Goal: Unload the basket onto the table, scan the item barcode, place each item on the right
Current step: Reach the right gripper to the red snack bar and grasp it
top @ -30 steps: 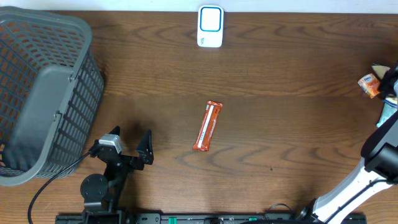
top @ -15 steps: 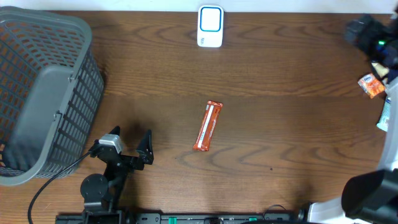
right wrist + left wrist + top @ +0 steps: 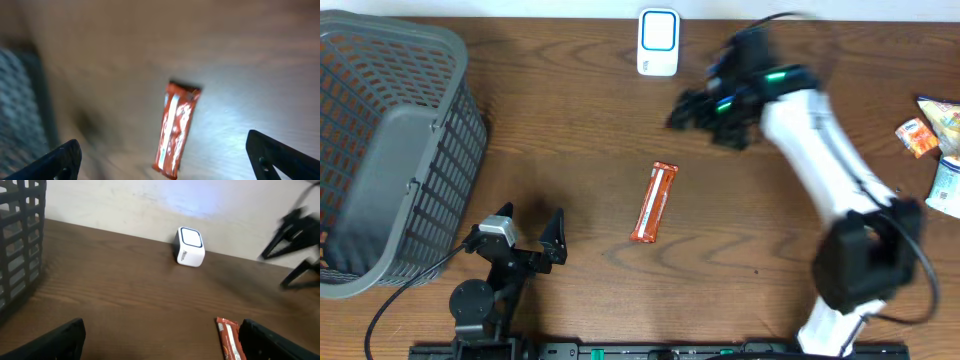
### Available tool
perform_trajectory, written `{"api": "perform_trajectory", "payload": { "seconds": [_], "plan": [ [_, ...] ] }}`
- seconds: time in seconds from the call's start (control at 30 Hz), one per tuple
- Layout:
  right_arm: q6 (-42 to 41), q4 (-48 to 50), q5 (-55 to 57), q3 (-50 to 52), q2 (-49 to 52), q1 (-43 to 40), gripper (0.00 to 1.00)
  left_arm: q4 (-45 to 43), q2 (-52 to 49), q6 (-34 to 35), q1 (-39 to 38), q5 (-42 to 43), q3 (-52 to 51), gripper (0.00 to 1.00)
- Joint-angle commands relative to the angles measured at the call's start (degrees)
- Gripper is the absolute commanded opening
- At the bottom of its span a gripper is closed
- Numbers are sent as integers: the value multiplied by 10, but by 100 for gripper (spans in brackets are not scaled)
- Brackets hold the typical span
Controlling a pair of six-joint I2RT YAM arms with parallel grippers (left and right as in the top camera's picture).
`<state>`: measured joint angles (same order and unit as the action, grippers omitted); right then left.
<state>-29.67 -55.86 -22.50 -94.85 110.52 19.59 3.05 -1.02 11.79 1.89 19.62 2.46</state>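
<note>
Left: no change, parked low near the grey basket [image 3: 380, 150] with left gripper [image 3: 531, 216] wide and empty. Centre: orange snack bar [image 3: 654, 203] flat on the table [image 3: 570, 130], untouched, well apart from the white scanner [image 3: 658, 43] at the far edge. Right: swung in from the right edge within the last second, now stretched across with right gripper [image 3: 692, 112] spread wide, empty, motion-blurred between scanner and bar. Reads as approach to pick, scan not started.
</note>
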Motion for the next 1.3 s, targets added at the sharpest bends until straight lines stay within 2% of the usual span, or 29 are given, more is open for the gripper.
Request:
{"api": "perform_trajectory", "payload": {
  "seconds": [0.0,0.23,0.43,0.63,1.0,1.27],
  "plan": [
    [10,-1,65,6,50,70,99,7,0,-1,3,9,-16,98],
    [-62,-2,200,6,116,170,86,7,0,-1,3,9,-16,98],
    [-95,-13,287,6,124,226,82,7,0,-1,3,9,-16,98],
    [-110,-7,371,23,125,267,86,7,0,-1,3,9,-16,98],
    [-132,66,374,92,125,267,77,7,0,-1,3,9,-16,98],
    [-132,97,347,94,125,235,83,7,0,-1,3,9,-16,98]
  ]
}}
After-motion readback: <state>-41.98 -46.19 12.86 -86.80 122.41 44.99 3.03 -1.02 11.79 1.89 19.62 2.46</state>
